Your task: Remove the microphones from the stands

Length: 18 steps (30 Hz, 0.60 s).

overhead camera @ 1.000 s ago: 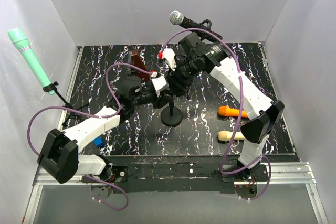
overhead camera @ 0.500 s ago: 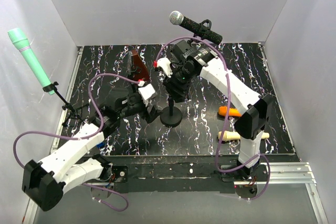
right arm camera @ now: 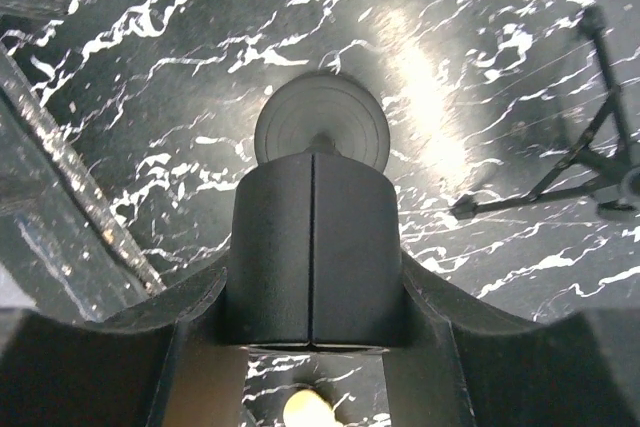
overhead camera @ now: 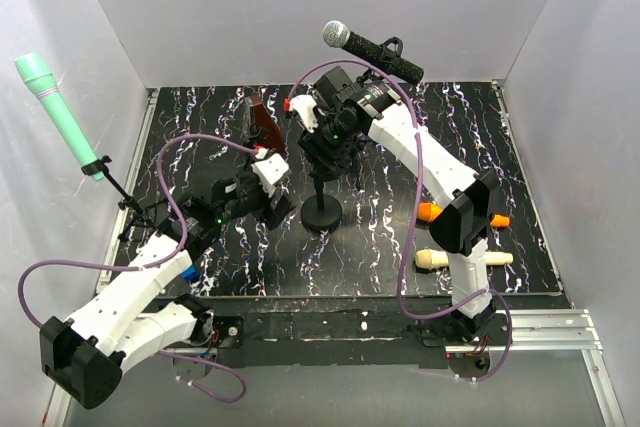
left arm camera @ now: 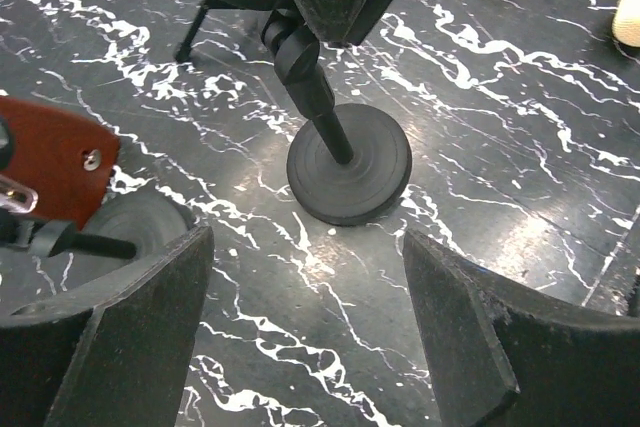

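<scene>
A black stand with a round base [overhead camera: 322, 213] stands mid-table; the left wrist view shows the same base [left arm camera: 350, 162] with its pole leaning up to a joint. On top of the stand sits an empty black microphone clip [right arm camera: 315, 247]. My right gripper [right arm camera: 315, 282] is shut on it from both sides, directly above the base [right arm camera: 320, 127]. In the top view that gripper [overhead camera: 330, 147] hangs over the pole. My left gripper [left arm camera: 315, 337] is open and holds nothing. It sits to the left of the stand [overhead camera: 272, 205] and does not touch it.
A black microphone with a grey mesh head [overhead camera: 370, 47] sits high at the back. A teal one [overhead camera: 55, 107] is on a tripod at far left. Orange [overhead camera: 432, 212] and cream [overhead camera: 440, 259] microphones lie at right. A red-brown piece [left arm camera: 50, 162] stands beside my left fingers.
My left gripper has opened and drawn back to the left, away from the stand's pole. The right gripper keeps its hold and has shifted slightly left, the base moving with it.
</scene>
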Tool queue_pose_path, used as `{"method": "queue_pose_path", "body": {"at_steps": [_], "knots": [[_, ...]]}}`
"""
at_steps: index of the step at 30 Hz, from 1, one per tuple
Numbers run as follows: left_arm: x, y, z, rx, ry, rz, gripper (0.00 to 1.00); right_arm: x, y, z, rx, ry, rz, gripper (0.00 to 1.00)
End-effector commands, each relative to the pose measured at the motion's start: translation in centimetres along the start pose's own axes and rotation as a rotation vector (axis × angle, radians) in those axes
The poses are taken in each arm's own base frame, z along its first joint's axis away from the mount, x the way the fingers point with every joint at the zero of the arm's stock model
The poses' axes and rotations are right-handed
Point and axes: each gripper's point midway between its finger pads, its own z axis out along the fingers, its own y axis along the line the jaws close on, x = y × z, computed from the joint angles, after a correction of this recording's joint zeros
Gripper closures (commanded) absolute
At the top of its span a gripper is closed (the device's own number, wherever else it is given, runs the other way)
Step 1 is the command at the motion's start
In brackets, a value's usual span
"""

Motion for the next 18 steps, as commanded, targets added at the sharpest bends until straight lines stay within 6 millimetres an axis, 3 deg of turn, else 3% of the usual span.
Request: {"method": "queue_pose_path", "body": {"at_steps": [1,8,16,17,18], "knots": [[-1.3,2.3,-0.7,-0.073,0.001,0.014,0.24,-4.5,-2.7,-0.1,0.111,-0.150,-0.010,0.99],[-1.6,3.8,-0.8,-0.110,0.019,0.026,0.24,-7.9,-4.4,-1.5,0.196,-0.274,-0.033,0.99],[-1.9,4.4,-0.2,-0.100,0.023,0.002,0.24,-9.7,-6.1,-0.2,0.241,-0.347,-0.058,0.99],[-1.9,4.4,-0.1,-0.096,0.025,0.001,0.24,-9.6,-6.3,0.1,0.242,-0.342,-0.059,0.96],[-1.8,4.3,0.0,-0.090,0.027,0.000,0.24,-9.4,-6.5,0.4,0.247,-0.338,-0.058,0.88]]}}
